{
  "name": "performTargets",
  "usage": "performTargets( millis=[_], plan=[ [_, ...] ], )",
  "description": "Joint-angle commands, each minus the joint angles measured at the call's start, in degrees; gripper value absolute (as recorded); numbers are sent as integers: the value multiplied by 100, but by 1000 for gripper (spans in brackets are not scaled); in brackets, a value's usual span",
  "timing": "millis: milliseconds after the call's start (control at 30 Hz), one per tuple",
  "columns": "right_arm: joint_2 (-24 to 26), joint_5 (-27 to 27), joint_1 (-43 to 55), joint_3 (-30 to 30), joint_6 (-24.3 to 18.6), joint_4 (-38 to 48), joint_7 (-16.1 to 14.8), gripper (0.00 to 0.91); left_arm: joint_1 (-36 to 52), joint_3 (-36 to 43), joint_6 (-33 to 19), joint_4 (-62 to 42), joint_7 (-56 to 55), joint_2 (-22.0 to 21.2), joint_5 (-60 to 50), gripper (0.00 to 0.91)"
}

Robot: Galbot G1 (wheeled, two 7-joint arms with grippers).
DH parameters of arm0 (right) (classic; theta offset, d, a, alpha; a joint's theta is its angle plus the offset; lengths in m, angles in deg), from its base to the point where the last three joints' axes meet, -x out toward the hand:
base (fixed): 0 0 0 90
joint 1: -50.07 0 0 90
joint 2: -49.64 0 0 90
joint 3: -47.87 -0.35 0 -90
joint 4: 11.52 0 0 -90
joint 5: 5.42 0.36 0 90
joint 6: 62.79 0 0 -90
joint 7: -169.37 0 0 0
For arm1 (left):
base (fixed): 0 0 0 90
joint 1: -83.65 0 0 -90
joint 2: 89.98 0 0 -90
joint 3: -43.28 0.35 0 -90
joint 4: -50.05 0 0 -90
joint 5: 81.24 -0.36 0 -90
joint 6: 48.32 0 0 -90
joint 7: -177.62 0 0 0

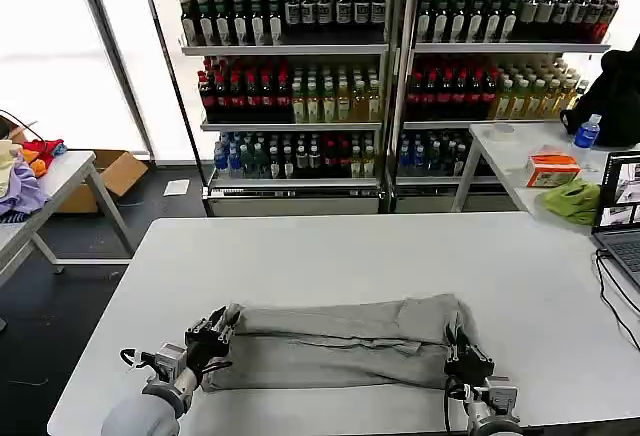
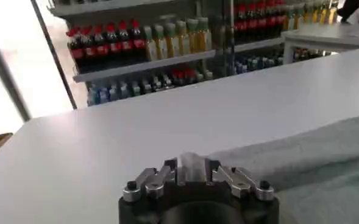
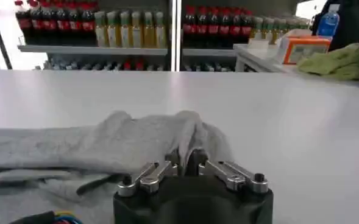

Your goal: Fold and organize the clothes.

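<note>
I'm watching a light grey T-shirt (image 1: 340, 341) lying folded into a long band across the near part of the white table (image 1: 400, 256), stretching side to side between my two grippers.

My left gripper (image 1: 212, 337) is sitting at the shirt's left end, touching the cloth there. From the left wrist view, the left gripper (image 2: 191, 170) is showing its fingers drawn close together with the shirt (image 2: 313, 164) edge meeting them, but I cannot tell for sure whether cloth is caught between them.

My right gripper (image 1: 462, 348) is sitting at the shirt's right end. In the right wrist view the right gripper (image 3: 188, 159) is pinching a raised ridge of the shirt (image 3: 106, 149), fingers clamped together on the fabric, which is bunching up into a fold just beyond them.

Beyond the shirt, across the table, a shelf of bottles (image 1: 300, 86) is standing. To the right of the shirt, on a side table, a lime-green cloth (image 1: 572, 199) is lying beside an orange box (image 1: 552, 168).
</note>
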Motion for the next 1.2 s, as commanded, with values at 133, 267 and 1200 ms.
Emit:
performTargets(
  millis=[133, 267, 1200],
  plan=[
    [-96, 136, -148, -270, 79, -1100, 280, 907, -205, -379, 228, 556, -251, -377, -66, 907],
    [-114, 120, -206, -200, 84, -1388, 362, 907, -348, -414, 247, 571, -323, -764, -62, 907],
    [-49, 171, -27, -7, 142, -1378, 465, 907, -380, -443, 207, -183, -210, -1420, -57, 10]
  ],
)
